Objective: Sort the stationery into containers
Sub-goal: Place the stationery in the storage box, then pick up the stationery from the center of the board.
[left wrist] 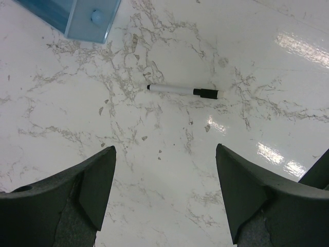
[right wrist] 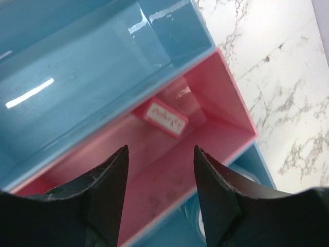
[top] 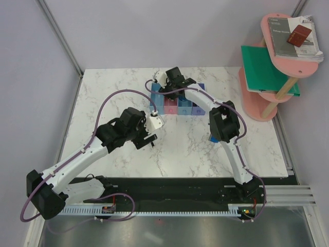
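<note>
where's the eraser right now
In the right wrist view the eraser lies inside the pink bin, near its far end, just ahead of the open right gripper. The light blue bins sit on either side.

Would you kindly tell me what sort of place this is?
Probably a robot lab test bench: two robot arms bolted at a marbled table, plain walls around it, and a pink shelf holding books.

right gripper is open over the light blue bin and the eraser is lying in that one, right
Not quite. The eraser lies in the pink bin, not a light blue one. The right wrist view shows it, with the right gripper open over that pink bin.
</note>
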Action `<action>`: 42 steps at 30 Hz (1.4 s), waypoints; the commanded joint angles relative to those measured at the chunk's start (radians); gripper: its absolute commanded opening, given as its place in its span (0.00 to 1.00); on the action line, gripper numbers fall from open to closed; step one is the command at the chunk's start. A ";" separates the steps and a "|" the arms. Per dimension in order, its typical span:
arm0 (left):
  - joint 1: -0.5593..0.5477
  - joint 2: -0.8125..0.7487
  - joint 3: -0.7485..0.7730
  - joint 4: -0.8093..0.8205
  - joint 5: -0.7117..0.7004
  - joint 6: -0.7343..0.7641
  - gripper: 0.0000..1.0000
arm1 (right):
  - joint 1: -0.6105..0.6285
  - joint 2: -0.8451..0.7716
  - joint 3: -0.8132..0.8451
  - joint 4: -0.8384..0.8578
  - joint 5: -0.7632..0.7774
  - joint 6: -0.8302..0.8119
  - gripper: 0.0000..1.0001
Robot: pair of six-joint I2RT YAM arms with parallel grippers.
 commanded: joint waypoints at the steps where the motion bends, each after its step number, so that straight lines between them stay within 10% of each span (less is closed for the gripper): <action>1: 0.006 -0.025 0.032 0.000 0.021 -0.028 0.85 | -0.009 -0.194 -0.066 0.028 0.018 0.049 0.61; 13: 0.004 0.029 0.121 -0.012 -0.084 0.060 0.85 | -0.138 -0.728 -0.504 -0.095 -0.262 0.173 0.86; 22: 0.001 0.141 0.260 -0.021 -0.025 0.093 0.86 | -0.273 -1.078 -1.047 -0.179 -0.255 -0.107 0.98; 42: 0.001 0.251 0.316 0.003 0.075 0.033 0.85 | -0.377 -1.001 -1.293 -0.069 -0.373 -0.199 0.96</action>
